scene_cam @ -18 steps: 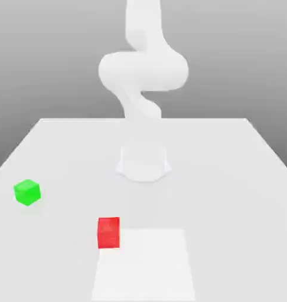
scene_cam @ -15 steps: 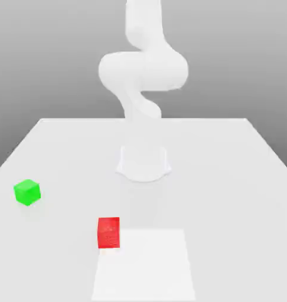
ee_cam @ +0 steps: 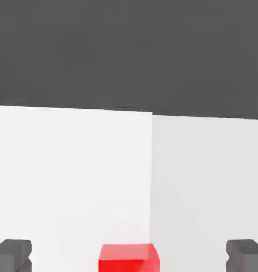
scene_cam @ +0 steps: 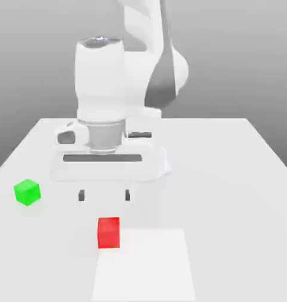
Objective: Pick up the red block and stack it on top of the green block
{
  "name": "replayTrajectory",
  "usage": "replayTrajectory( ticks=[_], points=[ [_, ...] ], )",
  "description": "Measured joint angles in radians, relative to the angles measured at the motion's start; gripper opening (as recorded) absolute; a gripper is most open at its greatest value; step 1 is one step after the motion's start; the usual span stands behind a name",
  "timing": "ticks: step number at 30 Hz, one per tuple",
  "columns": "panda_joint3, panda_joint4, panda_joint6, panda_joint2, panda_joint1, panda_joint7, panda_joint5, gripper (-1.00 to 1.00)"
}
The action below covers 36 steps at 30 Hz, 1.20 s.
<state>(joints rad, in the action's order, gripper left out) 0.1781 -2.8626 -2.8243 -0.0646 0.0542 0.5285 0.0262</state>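
- White counter (scene_cam: 228, 177) carries both cubes, well apart from each other.
- The tool (scene_cam: 104, 195) hangs above it, fingers spread wide and holding nothing.
- The red block (scene_cam: 108, 232) sits on the counter near the tool; lower straight, centre it between the fingers (ee_cam: 12, 254), then close.
- The green block (scene_cam: 27, 192) waits toward the exterior view's left.

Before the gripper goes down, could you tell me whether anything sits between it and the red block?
Nothing visible does. The open gripper hangs above the bare table, and the red block sits alone. The green block is well off to the exterior view's left.
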Motion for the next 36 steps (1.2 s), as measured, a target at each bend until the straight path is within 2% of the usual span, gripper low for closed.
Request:
replayTrajectory(
  ticks=[3, 6, 7, 14, 17, 21, 36],
  points=[
    [-0.022, 0.0, -0.099, 0.122, 0.008, -0.058, -0.07, 0.0],
    [-0.092, 0.014, -0.193, 0.233, 0.063, -0.109, -0.137, 0.0],
    [-0.11, 0.017, -0.215, 0.259, 0.078, -0.118, -0.15, -1.0],
    [-0.112, 0.018, -0.215, 0.261, 0.08, -0.117, -0.149, -1.0],
    [-0.076, 0.005, -0.142, 0.174, 0.06, -0.073, -0.088, -1.0],
    [-0.081, -0.016, -0.021, 0.032, 0.086, -0.022, -0.018, -1.0],
    [0.214, 0.037, 0.139, -0.087, 0.582, 0.54, 0.108, -1.0]
  ],
)
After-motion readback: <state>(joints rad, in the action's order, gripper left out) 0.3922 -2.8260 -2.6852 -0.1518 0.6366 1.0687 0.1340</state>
